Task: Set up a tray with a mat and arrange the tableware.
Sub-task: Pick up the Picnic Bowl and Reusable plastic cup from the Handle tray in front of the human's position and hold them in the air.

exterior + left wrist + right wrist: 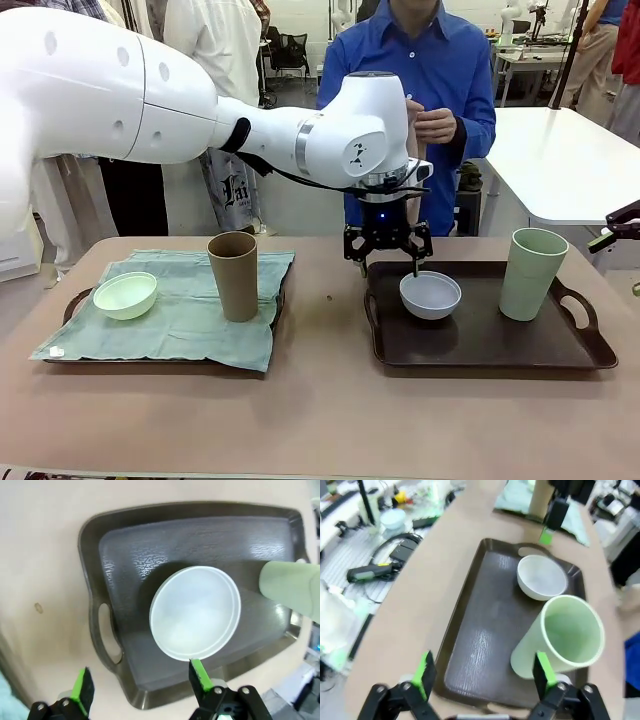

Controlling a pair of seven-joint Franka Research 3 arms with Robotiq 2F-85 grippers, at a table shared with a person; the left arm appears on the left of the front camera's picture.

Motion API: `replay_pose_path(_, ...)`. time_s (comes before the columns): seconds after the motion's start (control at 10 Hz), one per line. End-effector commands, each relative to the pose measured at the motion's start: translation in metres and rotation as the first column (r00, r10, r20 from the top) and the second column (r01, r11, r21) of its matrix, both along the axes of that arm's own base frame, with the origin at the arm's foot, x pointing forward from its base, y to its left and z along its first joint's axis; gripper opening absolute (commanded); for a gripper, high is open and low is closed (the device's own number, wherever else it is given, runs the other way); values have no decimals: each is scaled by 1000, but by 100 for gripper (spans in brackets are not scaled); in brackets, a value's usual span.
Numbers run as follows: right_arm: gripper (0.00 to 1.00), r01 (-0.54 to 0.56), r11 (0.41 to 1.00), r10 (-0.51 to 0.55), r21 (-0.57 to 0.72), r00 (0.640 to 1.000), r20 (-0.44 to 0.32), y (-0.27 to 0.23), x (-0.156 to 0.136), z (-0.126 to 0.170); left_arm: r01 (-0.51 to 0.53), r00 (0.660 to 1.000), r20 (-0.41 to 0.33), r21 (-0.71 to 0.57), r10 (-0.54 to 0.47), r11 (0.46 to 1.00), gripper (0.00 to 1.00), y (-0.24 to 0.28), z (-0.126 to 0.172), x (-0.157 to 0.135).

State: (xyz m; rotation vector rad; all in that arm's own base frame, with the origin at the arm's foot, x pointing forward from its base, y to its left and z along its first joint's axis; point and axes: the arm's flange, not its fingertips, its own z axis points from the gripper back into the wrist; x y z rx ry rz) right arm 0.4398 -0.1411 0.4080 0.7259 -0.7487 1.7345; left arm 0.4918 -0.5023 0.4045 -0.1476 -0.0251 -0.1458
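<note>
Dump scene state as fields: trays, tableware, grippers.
left tray: covered by green mat
on mat: pale green bowl, brown cup, both upright
right tray: bare, no mat
on right tray: white bowl, pale green cup, both upright
left gripper: open, over white bowl, one finger at its rim; contact unclear
right gripper: open, holding nothing, above right tray's end by pale green cup

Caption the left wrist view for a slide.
Open left pincer poised over a white bowl on a dark tray, beside a pale green cup.
</note>
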Motion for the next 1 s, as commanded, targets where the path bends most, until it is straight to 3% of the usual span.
replay_pose_path(0.0,100,-12,1000,12,-20,1000,2,-1,-3,4,-8,1000,-15,20,8,1000,100,6,-2,-1)
replay_pose_path(0.3,100,-2,1000,2,-6,1000,2,-1,0,2,-5,1000,-5,10,5,1000,100,3,-2,2)
replay_pose_path(0.6,100,93,990,-101,-107,992,-79,7,17,-3,62,997,40,56,-64,997,100,-2,-9,-1)
replay_pose_path(0.9,100,141,979,-151,-145,987,-60,26,37,-11,137,986,91,54,-142,989,100,-16,-12,-6)
